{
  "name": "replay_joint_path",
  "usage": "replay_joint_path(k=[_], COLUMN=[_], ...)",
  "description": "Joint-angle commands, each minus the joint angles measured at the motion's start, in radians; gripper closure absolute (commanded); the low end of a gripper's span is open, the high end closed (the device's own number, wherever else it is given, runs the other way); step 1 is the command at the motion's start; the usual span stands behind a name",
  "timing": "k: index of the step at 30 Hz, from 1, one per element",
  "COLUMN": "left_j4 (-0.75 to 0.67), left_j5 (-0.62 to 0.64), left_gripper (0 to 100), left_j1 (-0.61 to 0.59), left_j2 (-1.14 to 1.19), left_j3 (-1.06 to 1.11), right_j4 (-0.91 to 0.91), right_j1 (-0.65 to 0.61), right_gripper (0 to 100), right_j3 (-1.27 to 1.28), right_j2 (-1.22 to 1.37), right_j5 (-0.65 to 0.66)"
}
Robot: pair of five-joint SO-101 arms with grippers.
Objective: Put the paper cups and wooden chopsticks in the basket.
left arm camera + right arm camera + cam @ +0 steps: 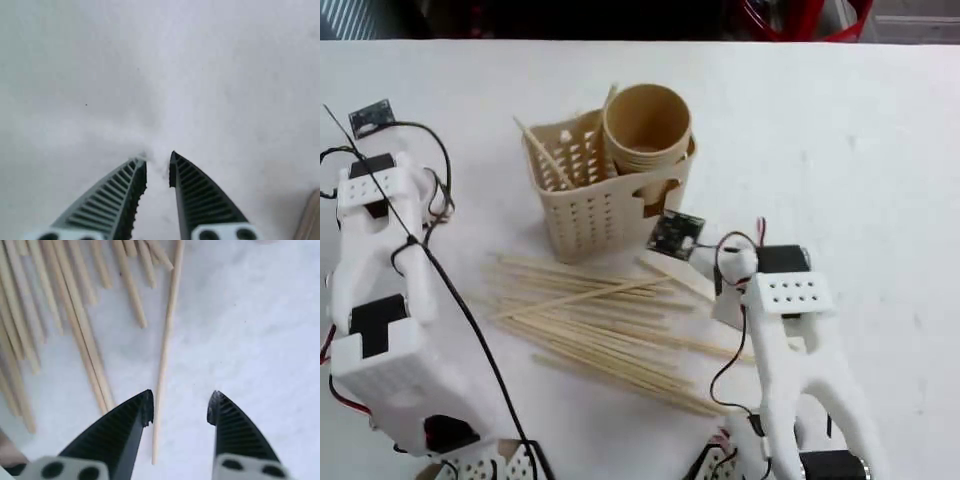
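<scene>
A cream basket (590, 215) stands mid-table with a stack of paper cups (648, 125) and a few wooden chopsticks (548, 157) leaning inside it. In front of it, several chopsticks (605, 320) lie spread on the table. My right gripper (180, 407) is open just above the table, at the right edge of that pile (75, 315). One loose chopstick (165, 350) runs between its fingers, close to one of them and ungripped. My left gripper (157, 160) hovers over bare table with a narrow gap between its fingers and nothing in it.
The left arm (380, 260) stands at the table's left side with a black cable (460, 300) trailing across it. The right arm (790, 330) rises from the near right edge. White table (840, 150) stretches to the right of the basket.
</scene>
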Motion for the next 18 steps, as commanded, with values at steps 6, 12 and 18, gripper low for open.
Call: replay_joint_path(k=[6, 12, 18], left_j4=[-0.015, -0.015, -0.015], left_j5=[0.012, 0.012, 0.012], left_gripper=[91, 91, 91], left_j1=[0.001, -0.001, -0.001], left_j2=[-0.005, -0.007, -0.007], left_j3=[0.012, 0.012, 0.014], right_j4=[-0.194, -0.252, -0.308], right_j1=[0.028, 0.028, 0.038], right_gripper=[81.1, 81.1, 81.5], right_j3=[0.103, 0.000, -0.091], right_j2=[0.036, 0.278, 0.481], right_j5=[0.038, -0.009, -0.012])
